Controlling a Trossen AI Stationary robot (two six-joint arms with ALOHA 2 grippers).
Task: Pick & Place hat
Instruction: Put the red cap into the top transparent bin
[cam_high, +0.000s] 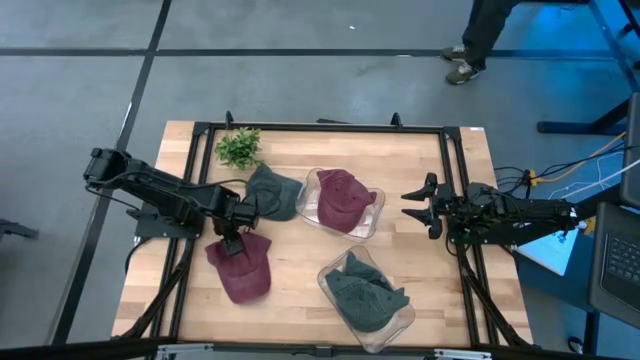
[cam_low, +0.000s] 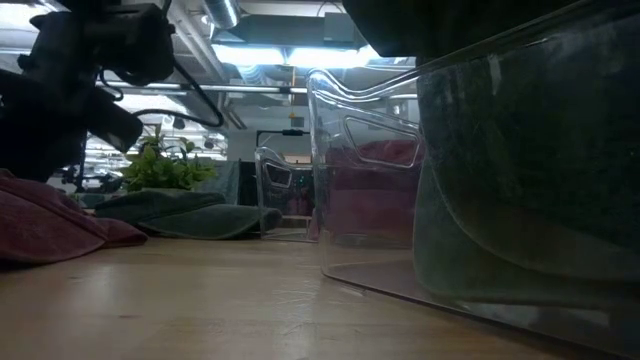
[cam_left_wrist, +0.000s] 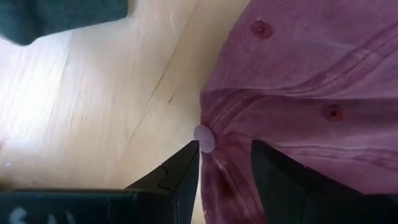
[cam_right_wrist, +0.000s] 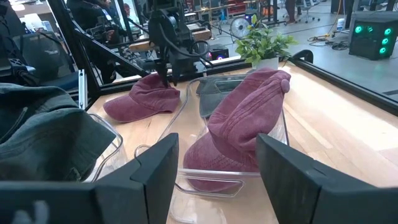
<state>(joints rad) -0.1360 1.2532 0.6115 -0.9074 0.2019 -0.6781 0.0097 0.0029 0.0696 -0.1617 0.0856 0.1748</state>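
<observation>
The left gripper (cam_high: 233, 243), jaws parted and holding nothing, straddled the crown of the maroon hat (cam_high: 241, 269) lying directly beneath it on the table (cam_high: 300, 290), while the open, empty right gripper (cam_high: 417, 203) waited well apart.

Small leafy green plant (cam_high: 238, 147) near the wooden table's (cam_high: 300, 150) far left corner, grey taped floor beyond, a person's legs and shoes (cam_high: 462, 70) there, possibly a monitor (cam_high: 618, 270) at the right edge.
</observation>
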